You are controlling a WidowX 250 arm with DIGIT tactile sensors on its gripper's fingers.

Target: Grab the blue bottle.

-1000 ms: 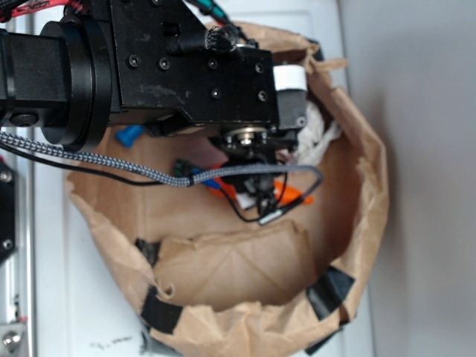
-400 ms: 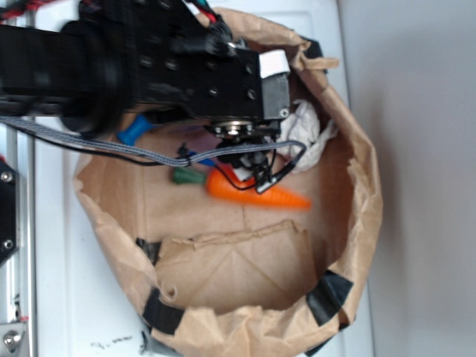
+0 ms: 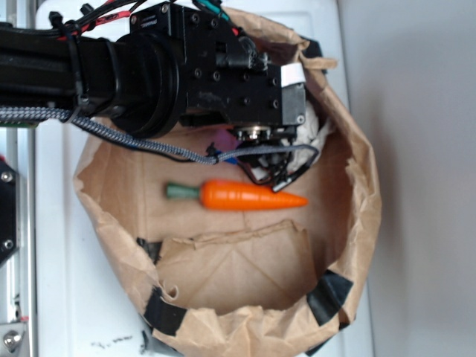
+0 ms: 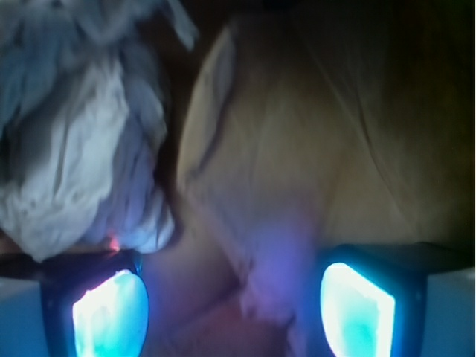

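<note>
My gripper is spread wide and holds nothing: in the wrist view the 2 glowing pads stand well apart with only brown paper between them. I am inside the paper bag, near its far wall. A crumpled white cloth lies just beyond my left-hand pad. The orange carrot lies clear of me, nearer the bag's middle. The blue bottle is hidden under my arm; its exact lie I cannot tell. Step in hand, as I judge it: search and approach. Next move calls for centring over the bottle's body before descending and closing.
</note>
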